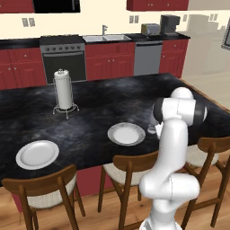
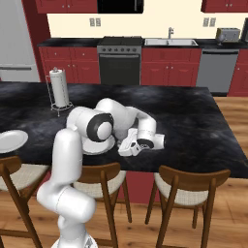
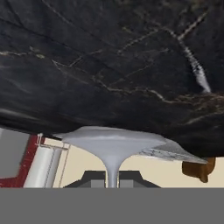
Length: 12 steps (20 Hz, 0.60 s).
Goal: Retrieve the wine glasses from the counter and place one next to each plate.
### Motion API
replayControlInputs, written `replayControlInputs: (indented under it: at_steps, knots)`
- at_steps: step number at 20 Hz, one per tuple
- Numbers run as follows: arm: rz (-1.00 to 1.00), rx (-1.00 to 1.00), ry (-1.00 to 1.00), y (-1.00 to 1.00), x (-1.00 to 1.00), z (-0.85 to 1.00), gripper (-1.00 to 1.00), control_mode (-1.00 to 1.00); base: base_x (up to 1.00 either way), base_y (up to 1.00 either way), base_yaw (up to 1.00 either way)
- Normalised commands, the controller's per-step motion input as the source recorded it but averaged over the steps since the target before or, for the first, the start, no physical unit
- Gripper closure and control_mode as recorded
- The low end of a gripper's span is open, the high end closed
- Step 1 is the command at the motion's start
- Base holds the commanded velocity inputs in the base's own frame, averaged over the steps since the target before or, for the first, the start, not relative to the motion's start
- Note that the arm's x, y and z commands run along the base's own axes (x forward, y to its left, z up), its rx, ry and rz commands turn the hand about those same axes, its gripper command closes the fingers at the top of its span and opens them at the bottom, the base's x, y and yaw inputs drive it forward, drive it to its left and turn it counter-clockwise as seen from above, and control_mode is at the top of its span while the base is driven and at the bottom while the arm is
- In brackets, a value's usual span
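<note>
Placement of a wine glass (image 3: 113,141) beside the nearer plate (image 1: 126,134) is the step in hand. The arm bends low over the island counter (image 1: 103,103), and the hand (image 3: 112,180) is clenched on the thin stem of the glass, one dark fingertip on each side of it. The hand view is rolled over, so the round foot of the glass spreads out above the stem with the black marbled top behind it. The foot faces the stone and looks very close to it, but I cannot tell whether it already rests there. From the left base view the glass shows faintly just to the right of that plate, partly behind the arm, close to the rim but apart from it. The second plate (image 1: 37,154) lies well to the left, near the counter's front edge, with no glass beside it, so half of the job seems left. The next move calls for easing the foot flat onto the stone, keeping the glass upright, then loosening the fingers and drawing the hand back without brushing the stem or the plate. After that the other glass has to be fetched from the back counter (image 1: 112,38) by the sink
</note>
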Motion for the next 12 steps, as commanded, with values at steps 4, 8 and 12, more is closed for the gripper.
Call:
replayControlInputs:
  at_steps: [4,8,12]
  knots:
    - [0.0,0.0,-0.06,0.0,0.22,-0.14,1.0,-1.0,0.0,0.0,0.0]
    - [0.0,0.0,0.0,0.0,0.2,-0.2,1.0,-1.0,0.0,0.0,0.0]
    - [0.0,0.0,0.02,0.0,0.24,-0.23,1.0,-1.0,0.0,0.0,0.0]
